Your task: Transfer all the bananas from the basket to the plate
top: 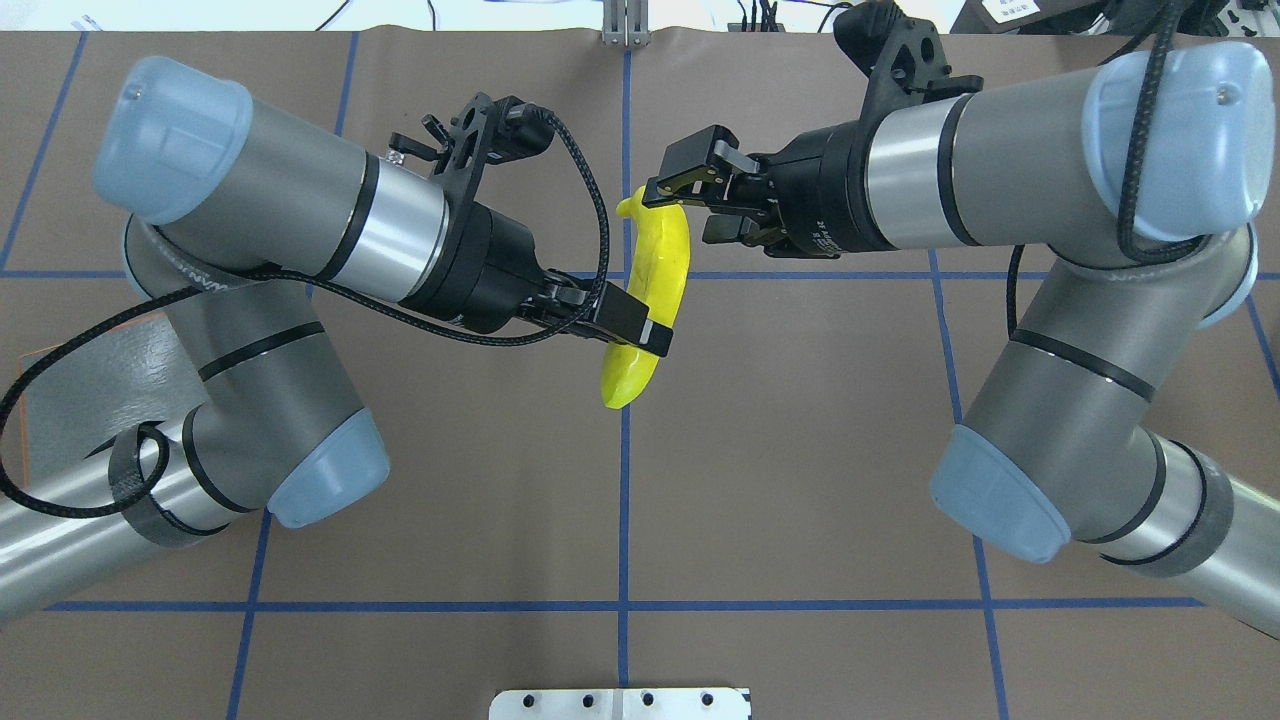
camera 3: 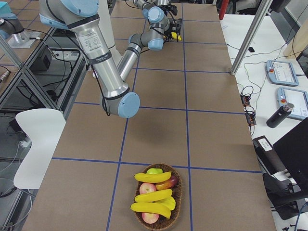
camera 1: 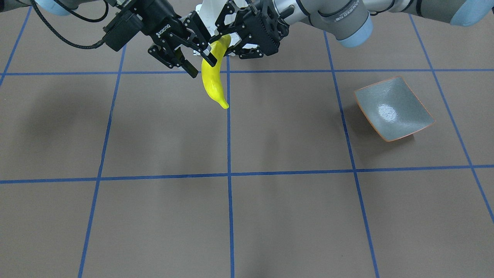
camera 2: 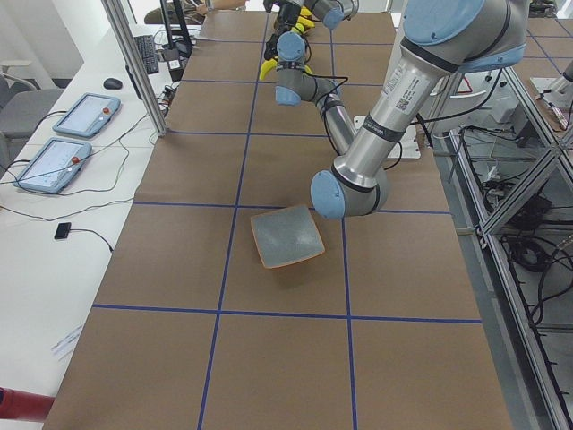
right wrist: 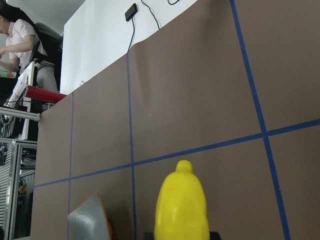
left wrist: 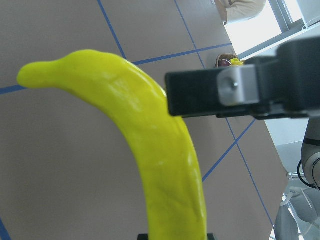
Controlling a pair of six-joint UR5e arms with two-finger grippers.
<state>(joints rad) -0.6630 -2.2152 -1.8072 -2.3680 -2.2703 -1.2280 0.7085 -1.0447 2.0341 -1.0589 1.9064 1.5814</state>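
Note:
One yellow banana [camera 1: 214, 85] hangs in the air over the table's middle, near the robot's base. My left gripper [top: 640, 335] is shut on the end nearer the robot. My right gripper [camera 1: 200, 65] stands open around the banana's other part, one finger [camera 1: 210, 58] lying against it. The grey-green plate [camera 1: 393, 108] lies bare on my left side, partly hidden under my left arm in the overhead view. The basket [camera 3: 180, 190] sits at the table's far right end and holds three bananas [camera 3: 154, 196].
Red and green apples [camera 3: 147, 188] share the basket with the bananas. Blue tape lines cross the brown table. A white mount [top: 620, 702] is at the robot-side edge. A person [right wrist: 20, 35] sits beyond the table's left end.

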